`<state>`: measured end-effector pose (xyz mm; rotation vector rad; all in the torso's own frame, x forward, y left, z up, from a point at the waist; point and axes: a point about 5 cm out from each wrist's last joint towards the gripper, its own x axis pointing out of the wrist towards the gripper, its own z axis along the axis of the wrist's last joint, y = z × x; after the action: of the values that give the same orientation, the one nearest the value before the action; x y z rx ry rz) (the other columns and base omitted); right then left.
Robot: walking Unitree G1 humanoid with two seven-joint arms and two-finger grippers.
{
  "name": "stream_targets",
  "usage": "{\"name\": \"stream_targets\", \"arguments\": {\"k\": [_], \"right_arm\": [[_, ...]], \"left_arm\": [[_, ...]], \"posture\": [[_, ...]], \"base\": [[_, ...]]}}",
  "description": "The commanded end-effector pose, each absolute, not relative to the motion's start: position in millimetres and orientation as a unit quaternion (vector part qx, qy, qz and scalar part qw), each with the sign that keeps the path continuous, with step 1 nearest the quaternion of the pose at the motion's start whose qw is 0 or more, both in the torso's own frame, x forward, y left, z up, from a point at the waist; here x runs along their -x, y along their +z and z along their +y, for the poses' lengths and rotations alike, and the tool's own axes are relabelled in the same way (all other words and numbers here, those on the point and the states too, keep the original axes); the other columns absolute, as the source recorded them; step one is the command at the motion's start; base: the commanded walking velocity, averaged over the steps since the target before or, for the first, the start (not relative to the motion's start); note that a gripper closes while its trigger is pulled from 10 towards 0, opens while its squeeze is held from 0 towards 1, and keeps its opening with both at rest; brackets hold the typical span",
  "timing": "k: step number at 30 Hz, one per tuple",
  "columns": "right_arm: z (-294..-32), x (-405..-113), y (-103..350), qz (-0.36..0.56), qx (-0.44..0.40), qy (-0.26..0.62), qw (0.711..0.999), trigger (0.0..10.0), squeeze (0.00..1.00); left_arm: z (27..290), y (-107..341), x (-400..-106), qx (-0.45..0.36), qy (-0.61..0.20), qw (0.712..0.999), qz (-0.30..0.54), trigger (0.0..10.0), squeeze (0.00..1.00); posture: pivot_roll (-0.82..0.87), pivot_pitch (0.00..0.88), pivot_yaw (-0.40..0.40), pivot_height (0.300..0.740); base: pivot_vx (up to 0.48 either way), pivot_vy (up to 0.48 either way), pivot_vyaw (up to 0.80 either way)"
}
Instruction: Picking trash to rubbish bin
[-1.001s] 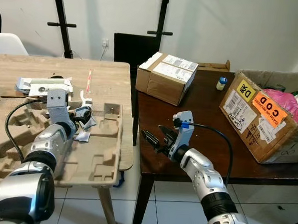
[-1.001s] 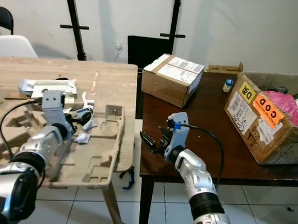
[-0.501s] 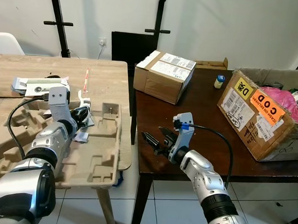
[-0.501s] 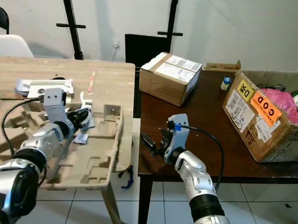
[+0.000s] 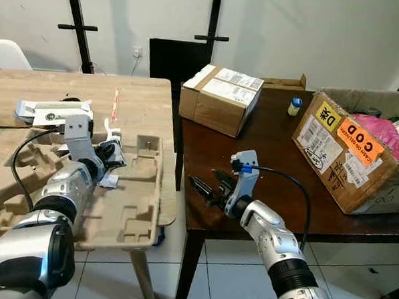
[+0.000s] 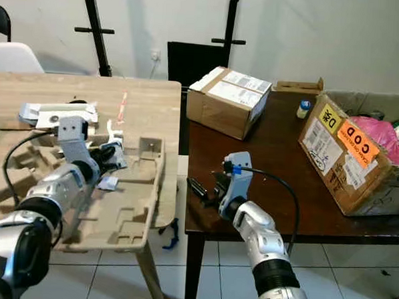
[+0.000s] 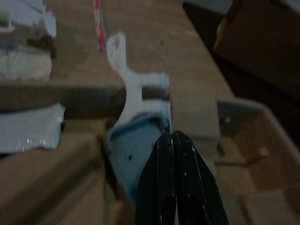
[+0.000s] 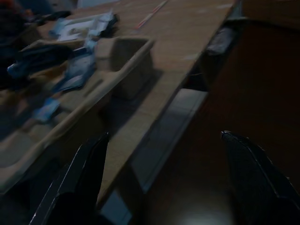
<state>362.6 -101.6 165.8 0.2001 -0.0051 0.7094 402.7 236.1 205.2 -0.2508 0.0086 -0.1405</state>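
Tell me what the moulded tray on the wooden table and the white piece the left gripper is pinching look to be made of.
The tray looks like pressed paper pulp: matte tan, rough, with soft-edged moulded pockets. The white piece, clamped by the left gripper, seems to be thin plastic packaging: smooth, faintly glossy, with a cut-out hanger tab, though blur leaves coated card possible.

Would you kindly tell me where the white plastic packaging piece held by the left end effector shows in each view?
Left eye view: white plastic packaging piece at the moulded brown pulp tray's far edge.
Right eye view: same spot.
Left wrist view: just beyond the shut fingertips.
Right wrist view: too dark to tell.
Shared landmark: red-and-white straw.
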Motion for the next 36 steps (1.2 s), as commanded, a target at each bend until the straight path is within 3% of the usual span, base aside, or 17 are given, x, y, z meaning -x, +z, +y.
{"name": "stream_targets", "arguments": {"k": [1,7,10,21,26,27,28,29,30,31,36], "right_arm": [[-96.0,-356.9,166.4,-0.003,-0.103,0.382,0.918,10.0,0.0],[-77.3,-329.1,175.6,-0.01,-0.094,0.532,0.842,10.0,0.0],[-73.9,-324.2,176.0,-0.009,-0.088,0.553,0.828,10.0,0.0],[-71.7,-325.0,173.6,-0.002,-0.084,0.542,0.836,10.0,0.0],[-75.6,-327.6,172.2,0.001,-0.086,0.524,0.848,10.0,0.0],[-75.6,-327.6,172.2,0.001,-0.086,0.524,0.848,10.0,0.0],[-76.1,-328.3,172.0,0.001,-0.085,0.52,0.85,10.0,0.0],[-76.1,-328.3,172.0,0.001,-0.085,0.52,0.85,10.0,0.0],[-76.2,-328.5,171.5,0.002,-0.084,0.518,0.851,10.0,0.0],[-76.1,-328.5,171.2,0.002,-0.084,0.517,0.852,10.0,0.0],[-75.7,-328.4,170.1,0.002,-0.085,0.513,0.854,10.0,0.0]], "left_arm": [[240.5,209.1,-402.3,0.131,-0.073,0.989,0.001,0.0,0.0],[244.3,222.0,-402.3,0.151,-0.091,0.984,-0.031,0.0,0.0],[243.4,226.2,-402.5,0.156,-0.107,0.981,-0.042,0.0,0.0],[240.5,233.4,-402.0,0.164,-0.148,0.973,-0.059,0.0,0.0],[244.9,261.8,-401.6,0.249,-0.179,0.942,-0.135,0.0,0.0],[244.9,261.8,-401.6,0.249,-0.179,0.942,-0.135,0.0,0.0],[247.3,257.7,-402.6,0.171,-0.157,0.968,-0.091,0.0,0.0],[247.3,257.7,-402.6,0.171,-0.157,0.968,-0.091,0.0,0.0],[249.2,247.5,-402.6,0.077,-0.136,0.987,-0.043,4.8,0.18],[251.8,240.9,-402.0,0.03,-0.12,0.992,-0.018,10.0,1.0],[278.2,250.1,-397.6,0.088,-0.013,0.994,-0.068,10.0,1.0]], "posture": [[0.02,0.195,-0.041,0.74],[0.02,0.192,-0.044,0.74],[0.02,0.191,-0.048,0.74],[0.02,0.185,-0.048,0.74],[0.02,0.182,-0.042,0.74],[0.02,0.182,-0.042,0.74],[0.03,0.182,-0.039,0.74],[0.03,0.182,-0.039,0.74],[0.03,0.182,-0.039,0.74],[0.03,0.182,-0.034,0.74],[0.03,0.177,-0.032,0.74]], "base": [[0.0,0.0,0.0],[0.0,0.0,0.0],[0.0,0.0,0.0],[0.0,0.0,0.0],[0.0,0.0,0.0],[0.0,0.0,0.0],[0.0,0.0,0.0],[0.0,0.0,0.0],[0.0,0.0,0.0],[0.0,0.0,0.0],[0.0,0.0,0.0]]}}
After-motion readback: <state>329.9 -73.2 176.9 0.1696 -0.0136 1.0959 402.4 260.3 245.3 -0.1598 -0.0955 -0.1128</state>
